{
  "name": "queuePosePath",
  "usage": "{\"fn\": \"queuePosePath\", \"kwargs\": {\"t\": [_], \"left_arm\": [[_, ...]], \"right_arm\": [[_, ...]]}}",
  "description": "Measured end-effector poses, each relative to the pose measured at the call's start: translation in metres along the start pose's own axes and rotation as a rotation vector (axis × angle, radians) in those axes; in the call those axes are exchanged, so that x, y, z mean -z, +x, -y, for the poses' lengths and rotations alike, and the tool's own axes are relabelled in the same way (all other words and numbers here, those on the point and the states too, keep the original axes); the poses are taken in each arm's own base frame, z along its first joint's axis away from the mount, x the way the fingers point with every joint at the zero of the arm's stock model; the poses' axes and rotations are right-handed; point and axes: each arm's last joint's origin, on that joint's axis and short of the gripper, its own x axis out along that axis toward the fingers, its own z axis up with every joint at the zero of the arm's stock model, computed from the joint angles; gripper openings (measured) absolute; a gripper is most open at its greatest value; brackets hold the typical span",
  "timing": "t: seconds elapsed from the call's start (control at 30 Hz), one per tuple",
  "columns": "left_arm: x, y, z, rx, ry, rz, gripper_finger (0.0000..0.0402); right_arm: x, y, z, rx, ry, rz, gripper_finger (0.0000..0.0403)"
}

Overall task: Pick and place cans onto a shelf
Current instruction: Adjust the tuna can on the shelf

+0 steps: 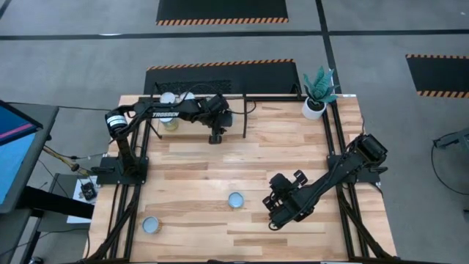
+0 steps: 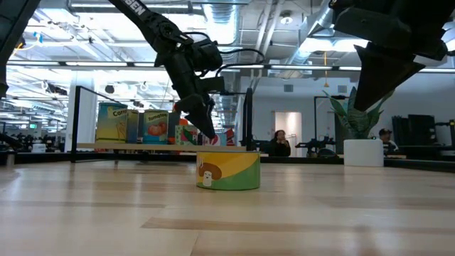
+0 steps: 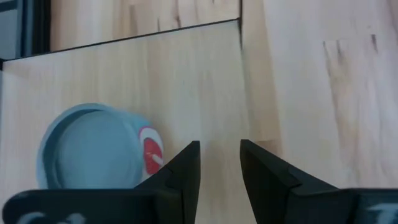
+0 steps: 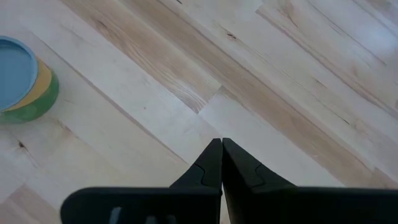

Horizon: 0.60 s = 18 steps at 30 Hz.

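The shelf (image 1: 194, 129) stands at the table's far left. Several cans stand on it in a row (image 2: 142, 126). My left gripper (image 3: 219, 163) hovers open over the shelf board (image 3: 186, 81), pointing steeply down. A can with a blue top and red label (image 3: 93, 152) stands just beside one finger, and nothing is between the fingers. In the low view this red can (image 2: 214, 140) sits at the shelf's right end under my left gripper (image 2: 206, 131). My right gripper (image 4: 221, 149) is shut above the bare table near the front right (image 1: 273, 218). Two cans rest on the table: one with a mushroom label (image 2: 227, 171) (image 1: 235, 199), another at the front left (image 1: 151, 225).
A white pot with a green plant (image 1: 315, 103) stands at the far right corner. Black rails (image 1: 337, 147) run along the table's sides. Bare planks lie between the shelf and the two loose cans. People sit in the room beyond the table (image 2: 279, 142).
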Motion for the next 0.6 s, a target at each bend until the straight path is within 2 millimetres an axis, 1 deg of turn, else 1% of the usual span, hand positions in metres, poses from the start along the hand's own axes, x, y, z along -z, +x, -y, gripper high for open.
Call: {"fn": "queuePosePath", "kwargs": {"t": [0.23, 0.47, 0.6], "left_arm": [[0.005, -0.001, -0.009, -0.019, 0.001, -0.003, 0.0103], [0.007, -0.003, -0.022, -0.085, -0.014, 0.018, 0.0103], [0.009, -0.003, -0.025, -0.095, -0.008, 0.021, 0.0103]], "right_arm": [[0.000, 0.000, 0.000, 0.000, -0.005, 0.000, 0.0024], [0.000, 0.000, 0.000, 0.001, -0.008, 0.000, 0.0024], [0.000, 0.000, 0.000, 0.001, -0.008, 0.000, 0.0024]]}}
